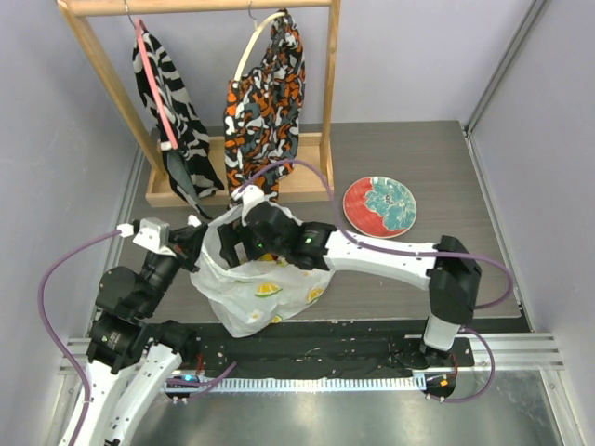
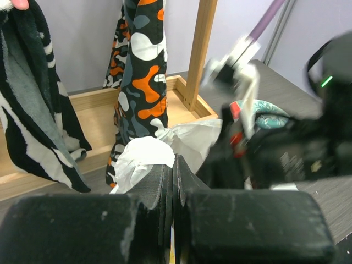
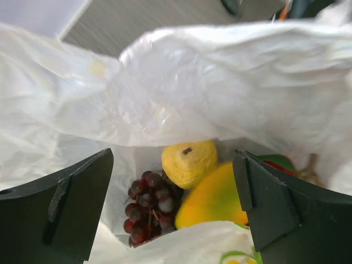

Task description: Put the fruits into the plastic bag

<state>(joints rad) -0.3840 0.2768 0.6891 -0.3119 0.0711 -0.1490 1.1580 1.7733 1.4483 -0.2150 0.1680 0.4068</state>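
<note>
The white plastic bag [image 1: 265, 299] with citrus prints lies at the table's middle, its mouth lifted and open. My left gripper [image 1: 199, 238] is shut on the bag's left rim; in the left wrist view the jaws [image 2: 174, 168] are pressed together on a thin sliver of bag [image 2: 140, 157]. My right gripper [image 1: 244, 243] is open and empty, at the bag's mouth. In the right wrist view, between my open fingers [image 3: 173, 181], the grape bunch [image 3: 147, 206], lemon [image 3: 190, 162] and mango [image 3: 217, 199] lie inside the bag. A bit of a red and green fruit shows behind the right finger.
A wooden rack [image 1: 327, 111] stands at the back with a zebra-striped cloth [image 1: 167, 102] and an orange-black cloth [image 1: 265, 102] hanging on it. A red and teal plate [image 1: 379, 206] lies right of the rack. A black strip runs along the table's near edge.
</note>
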